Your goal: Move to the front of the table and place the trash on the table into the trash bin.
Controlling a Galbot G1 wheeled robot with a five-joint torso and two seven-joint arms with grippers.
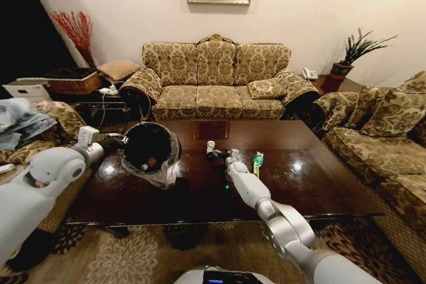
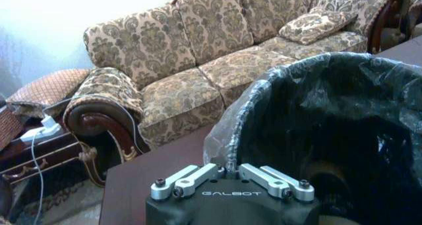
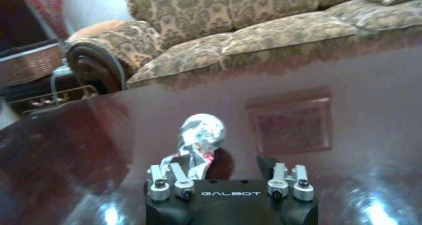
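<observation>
The black trash bin (image 1: 150, 149) with its plastic liner rests tipped on the left part of the dark wood table (image 1: 319, 191). My left gripper (image 1: 122, 141) is shut on its rim, and the left wrist view shows the fingers (image 2: 197, 176) pinched together on the liner edge of the trash bin (image 2: 329, 131). Small items lie inside the bin. A crumpled silvery-white wrapper (image 1: 211, 148) stands near the table's middle. My right gripper (image 1: 223, 155) is open right in front of it, and the wrapper (image 3: 201, 136) sits between the spread fingers (image 3: 166, 179), closer to one. A green packet (image 1: 257, 161) lies just right of that gripper.
A patterned sofa (image 1: 216, 78) stands beyond the table's far edge, with more sofas at the right (image 1: 389, 131) and left. A side table with a wicker basket (image 1: 73, 81) is at the back left. Patterned carpet lies in front.
</observation>
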